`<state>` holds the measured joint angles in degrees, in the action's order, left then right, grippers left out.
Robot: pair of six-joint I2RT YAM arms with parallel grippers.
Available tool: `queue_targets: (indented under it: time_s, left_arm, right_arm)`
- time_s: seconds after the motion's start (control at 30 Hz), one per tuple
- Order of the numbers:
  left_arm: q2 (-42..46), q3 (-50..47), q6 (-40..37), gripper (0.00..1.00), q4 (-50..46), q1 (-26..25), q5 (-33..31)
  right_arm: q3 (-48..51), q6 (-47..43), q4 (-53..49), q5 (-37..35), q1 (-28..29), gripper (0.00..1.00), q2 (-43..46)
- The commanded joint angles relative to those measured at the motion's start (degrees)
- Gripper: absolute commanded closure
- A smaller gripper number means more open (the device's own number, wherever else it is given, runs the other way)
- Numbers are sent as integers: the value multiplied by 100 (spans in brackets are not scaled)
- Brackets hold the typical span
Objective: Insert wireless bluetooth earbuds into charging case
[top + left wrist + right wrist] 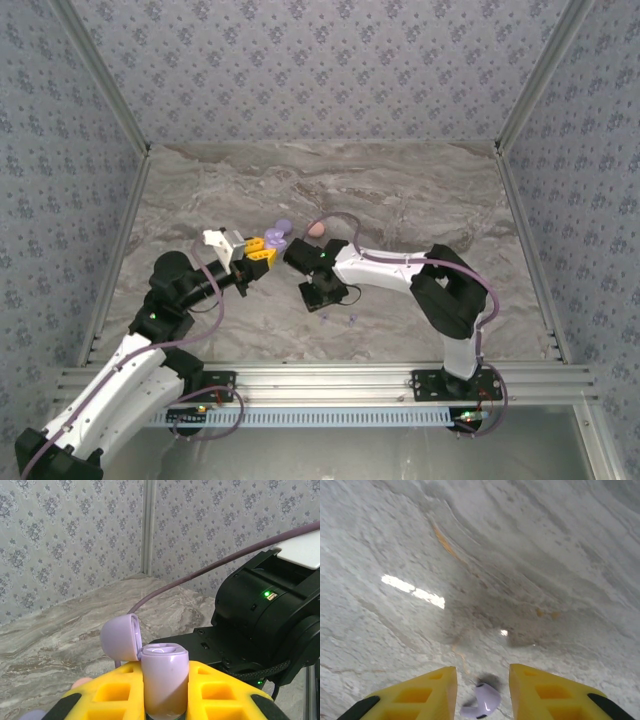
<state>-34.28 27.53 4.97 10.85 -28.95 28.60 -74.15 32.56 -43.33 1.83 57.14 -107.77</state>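
Left gripper (165, 667) is clamping lilac case (165, 682), lid open. Right gripper (482, 670) is sitting narrowly parted, lilac earbud (482, 703) lying loose between its fingers.

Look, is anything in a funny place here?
Yes. A lilac earbud lies loose on the table between the parted fingers of the right end effector, instead of inside the lilac case, which the left end effector holds with its lid open.
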Motion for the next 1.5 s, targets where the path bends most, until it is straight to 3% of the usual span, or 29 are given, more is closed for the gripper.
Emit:
queue_targets:
  time_s: [0.0, 1.03, 1.47]
  left_arm:
    - [19, 130, -64, 100, 74, -25, -74]
    - [-43, 179, -92, 100, 47, -27, -95]
    - [-43, 200, -76, 100, 12, -26, -102]
  right_arm:
    - [-32, 146, -588, -159, 90, 64, 159]
    - [300, 238, -248, -32, 270, 71, -280]
    - [124, 168, -249, -191, 216, 68, -79]
